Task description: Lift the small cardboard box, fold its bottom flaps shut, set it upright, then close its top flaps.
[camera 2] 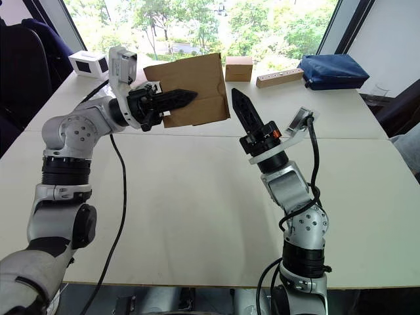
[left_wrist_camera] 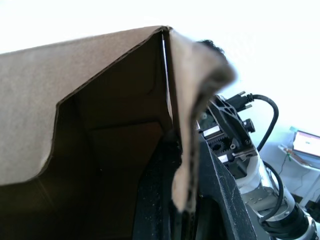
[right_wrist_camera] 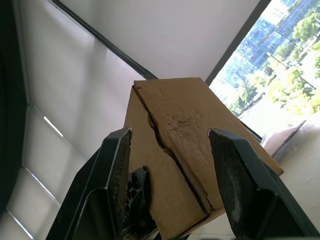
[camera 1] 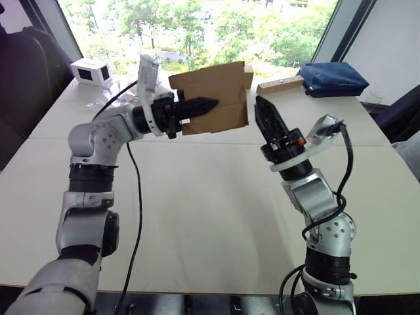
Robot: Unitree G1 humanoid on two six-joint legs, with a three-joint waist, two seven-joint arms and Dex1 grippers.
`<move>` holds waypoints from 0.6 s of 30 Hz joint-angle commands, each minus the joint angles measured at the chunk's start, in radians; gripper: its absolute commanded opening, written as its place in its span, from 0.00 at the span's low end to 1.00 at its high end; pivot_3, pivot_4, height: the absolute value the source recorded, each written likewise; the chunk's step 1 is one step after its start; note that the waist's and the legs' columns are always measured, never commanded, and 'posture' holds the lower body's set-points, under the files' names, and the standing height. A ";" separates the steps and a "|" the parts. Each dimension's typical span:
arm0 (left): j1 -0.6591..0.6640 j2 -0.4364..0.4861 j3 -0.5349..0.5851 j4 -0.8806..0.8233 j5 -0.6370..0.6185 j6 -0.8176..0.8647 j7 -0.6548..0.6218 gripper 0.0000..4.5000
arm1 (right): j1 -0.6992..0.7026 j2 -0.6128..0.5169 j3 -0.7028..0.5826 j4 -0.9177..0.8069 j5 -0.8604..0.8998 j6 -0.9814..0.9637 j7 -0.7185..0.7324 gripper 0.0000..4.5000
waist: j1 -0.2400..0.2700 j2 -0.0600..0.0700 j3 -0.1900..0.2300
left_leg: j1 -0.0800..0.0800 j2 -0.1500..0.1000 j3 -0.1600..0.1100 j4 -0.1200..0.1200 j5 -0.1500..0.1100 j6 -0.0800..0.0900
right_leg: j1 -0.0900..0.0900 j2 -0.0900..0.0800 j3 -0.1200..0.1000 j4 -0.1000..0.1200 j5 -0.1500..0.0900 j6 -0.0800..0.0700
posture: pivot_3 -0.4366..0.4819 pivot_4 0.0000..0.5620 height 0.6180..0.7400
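1. The right gripper (camera 2: 239, 100), two black fingers spread open, is raised over the white table (camera 2: 197, 197), just beside the box and not touching it.
2. The left gripper (camera 1: 209, 104) is clamped on a wall of the small plain brown corrugated cardboard box (camera 1: 220, 92), held in the air above the table.
3. The box's end flaps (right_wrist_camera: 175, 150) look folded shut, though the seam gapes.
4. A blue fabric pouch (camera 1: 331, 79) lies at the far edge.

Silver-grey jointed arms, black bands, loose black cables, black two-fingered left claw (camera 1: 209, 104), right claw (camera 1: 264, 111)

Small cardboard box (left_wrist_camera: 100, 125) cut off by wrist-view edge; cardboard wall hides left claw (left_wrist_camera: 185, 200) fingertips.
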 commanded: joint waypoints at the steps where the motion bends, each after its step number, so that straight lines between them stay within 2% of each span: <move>1: -0.026 0.014 -0.002 -0.036 -0.018 0.010 -0.023 0.00 | -0.010 0.008 -0.001 -0.016 -0.029 -0.034 -0.006 0.36 | 0.000 0.000 0.000 | 0.000 0.000 0.000 0.000 0.000 0.000 | 0.000 0.000 0.000 0.000 0.000 0.000 | 0.48 0.27 1.00; 4: -0.025 0.015 -0.007 -0.040 -0.016 0.012 -0.030 0.00 | -0.027 0.009 0.001 0.008 -0.053 -0.045 0.003 0.05 | 0.000 0.000 0.000 | 0.000 0.000 0.000 0.000 0.000 0.000 | 0.000 0.000 0.000 0.000 0.000 0.000 | 0.48 0.27 1.00; 5: -0.024 0.016 -0.009 -0.043 -0.016 0.014 -0.033 0.00 | -0.034 0.009 0.000 0.016 -0.060 -0.047 0.006 0.01 | 0.000 0.000 0.000 | 0.000 0.000 0.000 0.000 0.000 0.000 | 0.000 0.000 0.000 0.000 0.000 0.000 | 0.48 0.27 1.00; 18: -0.008 0.056 -0.064 -0.063 0.010 0.020 -0.098 0.00 | -0.036 -0.087 0.074 -0.002 -0.073 0.068 0.108 0.01 | 0.000 0.000 0.000 | -0.001 0.000 0.000 0.000 0.000 0.000 | -0.001 0.000 0.000 0.000 0.000 0.000 | 0.48 0.27 1.00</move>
